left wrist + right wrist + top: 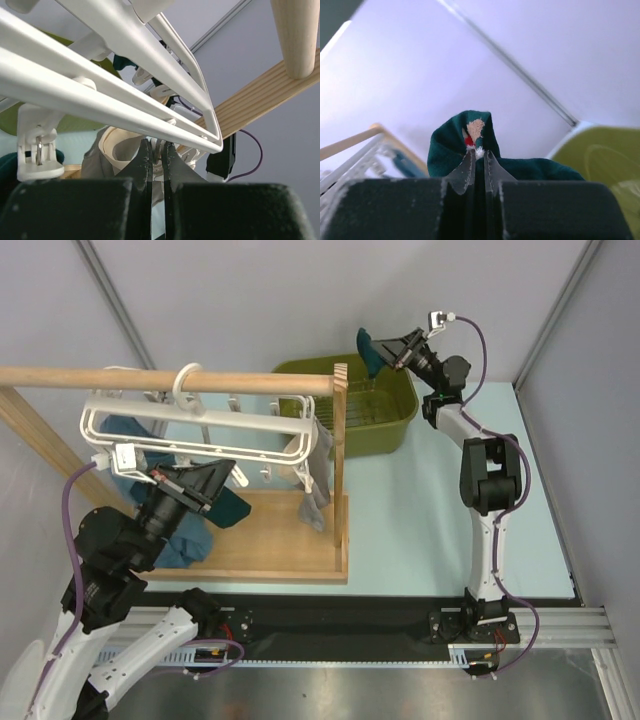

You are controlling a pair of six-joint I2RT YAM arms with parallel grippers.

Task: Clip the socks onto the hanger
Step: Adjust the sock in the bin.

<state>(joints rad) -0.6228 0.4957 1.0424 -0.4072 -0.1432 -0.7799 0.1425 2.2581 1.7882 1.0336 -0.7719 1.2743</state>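
The white hanger (200, 425) hangs by its ring hook on the wooden rod (90, 376). Its bars fill the top of the left wrist view (100, 100). My left gripper (225, 485) sits just under the frame. Its jaws (157, 145) are nearly closed on a white clip peg. A dark teal sock (232, 510) hangs right beside it. My right gripper (397, 352) is raised over the basket, shut (479, 152) on a dark teal sock (452, 147) with a red-and-white patch; the sock (368, 350) dangles to the left.
An olive green basket (385, 425) stands at the back, right of the rack's wooden post (340, 440). A grey sock (318, 490) hangs at the hanger's right end. Blue socks (190, 535) hang low over the wooden base (290, 540). Another peg (37, 150) dangles at left.
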